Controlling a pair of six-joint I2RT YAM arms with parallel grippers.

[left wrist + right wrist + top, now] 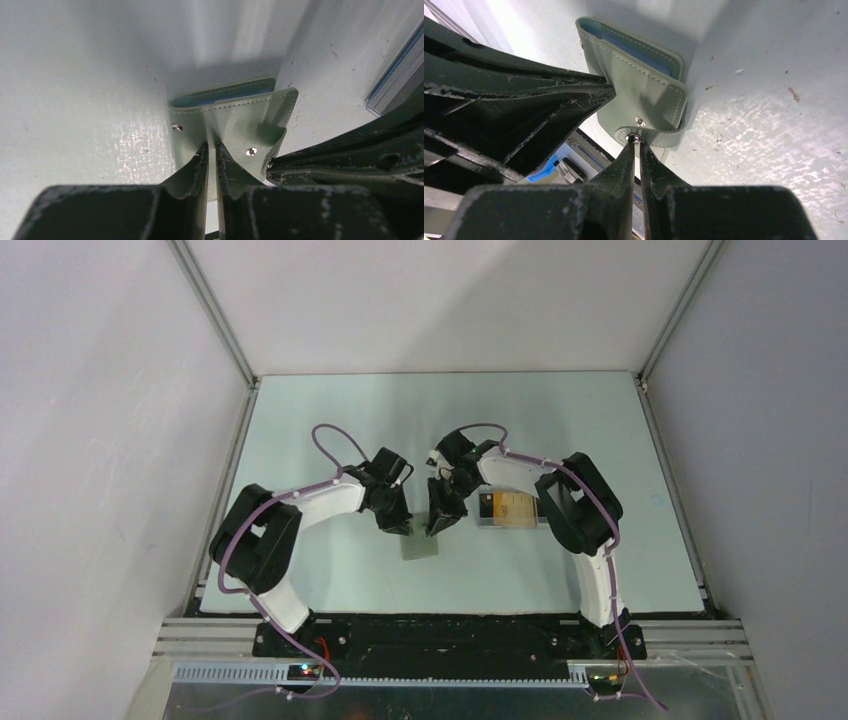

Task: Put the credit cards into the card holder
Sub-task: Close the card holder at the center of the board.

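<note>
The grey-green card holder (421, 546) lies on the table between my two grippers, bluish inside showing at its top edge (220, 97). My left gripper (212, 148) is shut against the middle of its front panel (235, 120). Coming from the other side, my right gripper (636, 143) is shut on the snap tab (651, 136) that wraps round the card holder (639, 80). In the top view the two grippers (398, 524) (441, 526) meet over it. The orange-gold credit cards (508, 507) lie just right of the right gripper, half under the right arm.
A clear plastic tray (482, 524) holds the cards; its stacked edge (395, 80) shows at the far right of the left wrist view. The left gripper's dark fingers (524, 95) fill the left of the right wrist view. White walls enclose the pale table (330, 420).
</note>
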